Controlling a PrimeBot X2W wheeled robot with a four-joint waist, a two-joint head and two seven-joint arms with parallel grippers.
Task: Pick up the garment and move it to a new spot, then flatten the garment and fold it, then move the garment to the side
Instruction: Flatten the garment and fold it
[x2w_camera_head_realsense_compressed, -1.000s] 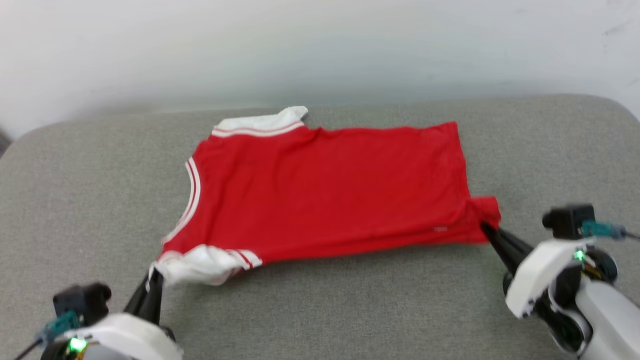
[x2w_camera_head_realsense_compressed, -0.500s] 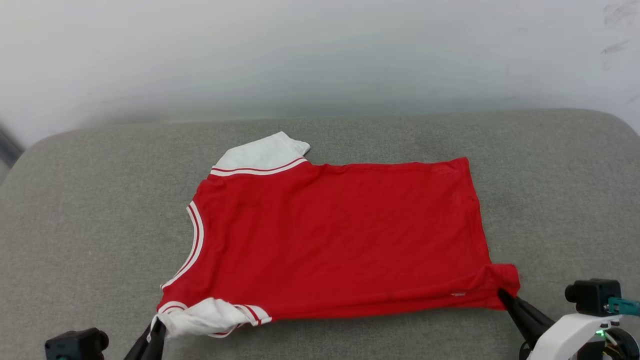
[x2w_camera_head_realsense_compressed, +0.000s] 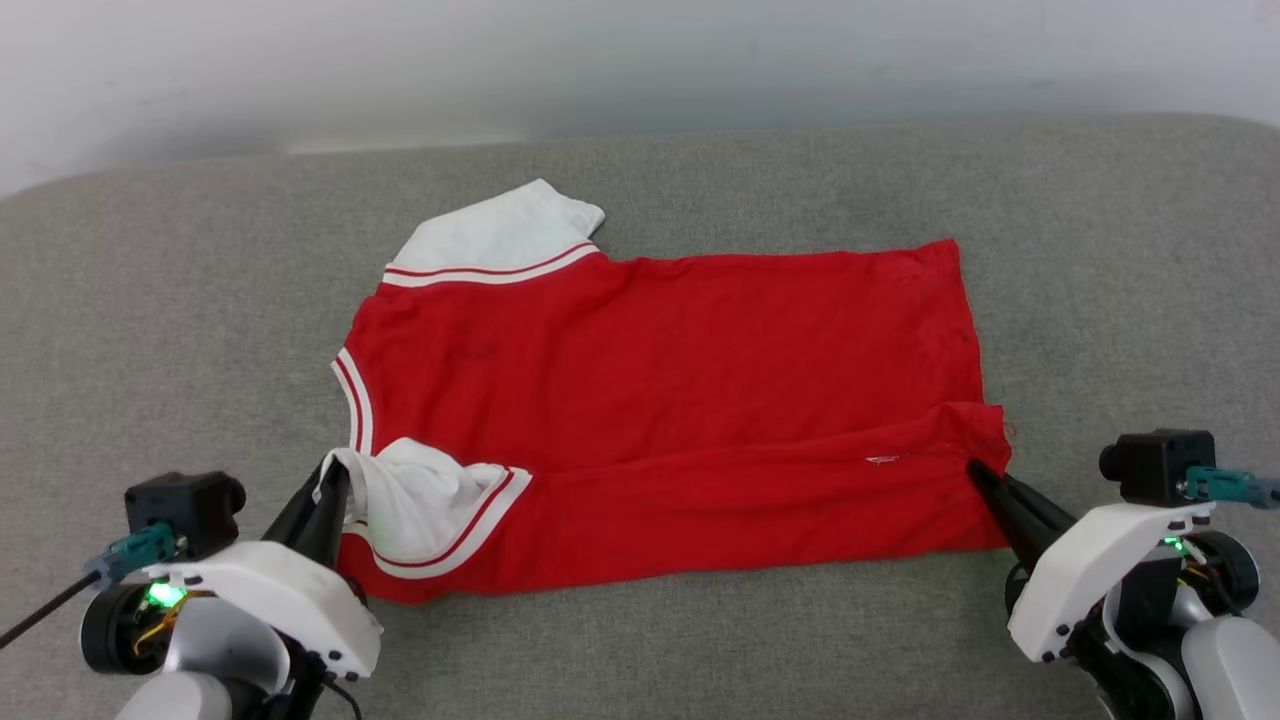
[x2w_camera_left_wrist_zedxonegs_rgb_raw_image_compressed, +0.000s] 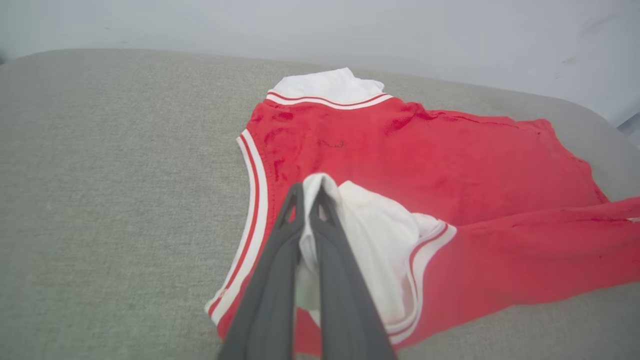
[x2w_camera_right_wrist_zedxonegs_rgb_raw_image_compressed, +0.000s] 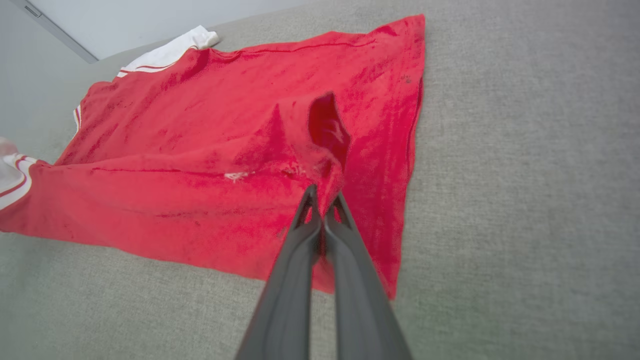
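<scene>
The garment (x2w_camera_head_realsense_compressed: 670, 380), a red jersey with white sleeves and striped trim, lies spread on the grey cushion, collar end to the left. My left gripper (x2w_camera_head_realsense_compressed: 335, 475) is shut on the near white sleeve (x2w_camera_left_wrist_zedxonegs_rgb_raw_image_compressed: 370, 245), lifting it over the red body. My right gripper (x2w_camera_head_realsense_compressed: 975, 470) is shut on the near hem corner (x2w_camera_right_wrist_zedxonegs_rgb_raw_image_compressed: 325, 150), which is pulled up and inward. In the left wrist view the left gripper (x2w_camera_left_wrist_zedxonegs_rgb_raw_image_compressed: 307, 192) pinches white cloth; in the right wrist view the right gripper (x2w_camera_right_wrist_zedxonegs_rgb_raw_image_compressed: 322, 197) pinches red cloth. The near long edge is folded partway over the garment.
A wide grey upholstered surface (x2w_camera_head_realsense_compressed: 150, 320) carries everything, with bare fabric left, right and in front of the garment. A pale wall (x2w_camera_head_realsense_compressed: 640, 50) runs behind its far edge. The far white sleeve (x2w_camera_head_realsense_compressed: 500, 230) lies flat toward the back.
Both grippers have carried the near sleeve and near hem corner inward over the garment, starting a fold along its near edge. The head camera has also shifted.
</scene>
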